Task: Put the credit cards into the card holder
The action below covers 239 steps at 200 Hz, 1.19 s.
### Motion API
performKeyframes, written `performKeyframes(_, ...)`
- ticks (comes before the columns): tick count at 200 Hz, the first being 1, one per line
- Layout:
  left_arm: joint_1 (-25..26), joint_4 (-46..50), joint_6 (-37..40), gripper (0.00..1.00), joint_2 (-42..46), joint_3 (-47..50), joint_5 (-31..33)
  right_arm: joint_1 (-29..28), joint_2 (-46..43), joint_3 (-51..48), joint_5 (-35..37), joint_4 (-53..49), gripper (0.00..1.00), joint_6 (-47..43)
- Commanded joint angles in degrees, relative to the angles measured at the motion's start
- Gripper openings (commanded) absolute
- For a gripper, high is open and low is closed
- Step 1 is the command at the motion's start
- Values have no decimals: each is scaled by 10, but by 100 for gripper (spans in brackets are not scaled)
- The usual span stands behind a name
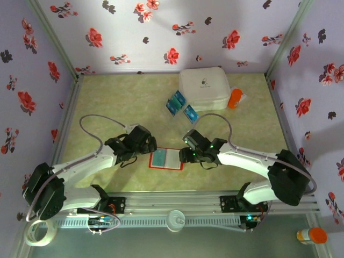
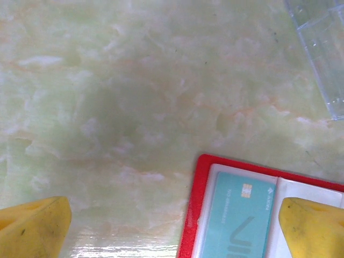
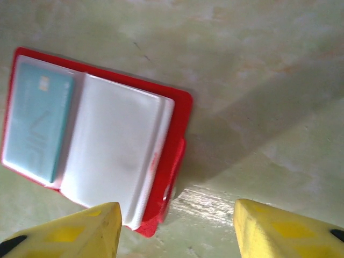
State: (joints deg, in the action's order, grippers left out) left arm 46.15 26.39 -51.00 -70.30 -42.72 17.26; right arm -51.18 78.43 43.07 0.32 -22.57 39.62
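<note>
Nearest the lens on the left wrist: two blunt yellow fingers [image 2: 32,228] of the left gripper [image 2: 173,215], spread wide at the bottom corners, pinching nothing, bare marbled green-cream table [image 2: 134,107] between them. Partly under the right-hand finger, cut off by it and by the frame edge: small flat bright-red folding card holder [image 2: 192,215], lying open, one glossy teal-green credit card [image 2: 242,226] behind a clear pocket, its print only partly legible. At the top right corner, a clear plastic piece [image 2: 322,48], cropped, hard to identify.

On the right wrist, yellow fingers [image 3: 70,234] of the right gripper [image 3: 176,207] likewise apart, gripping nothing. Card holder [image 3: 180,113] ahead and to the left of them, open and flat, near corner just beside the left-hand finger; touching or not, cannot tell. Teal card [image 3: 37,123] in the far-left pocket, pale clear pocket beside it, contents not discernible.

From above, card holder [image 1: 166,159] at the near middle of the table, between the two grippers: left gripper [image 1: 149,146] at its left edge, right gripper [image 1: 185,154] at its right edge, fingertips of both largely hidden under black wrist housings. Farther back, well apart from both grippers, more blue and teal credit cards [image 1: 176,102], count hard to tell, print too small to read, just in front of a big white rounded-square case [image 1: 204,86], with an orange bottle [image 1: 235,98] just beside the case's right side
</note>
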Motion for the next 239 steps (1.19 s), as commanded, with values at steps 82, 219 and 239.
performKeyframes(82,-10,-20,49,100,-48,-25,-49,66,33,-34,-1,135,0,55)
performKeyframes(219,-14,-60,54,100,-124,-55,-67,52,-37,-33,-46,70,51,40)
performKeyframes(239,-16,-59,58,100,-129,-61,-69,32,-23,-46,-38,80,52,53)
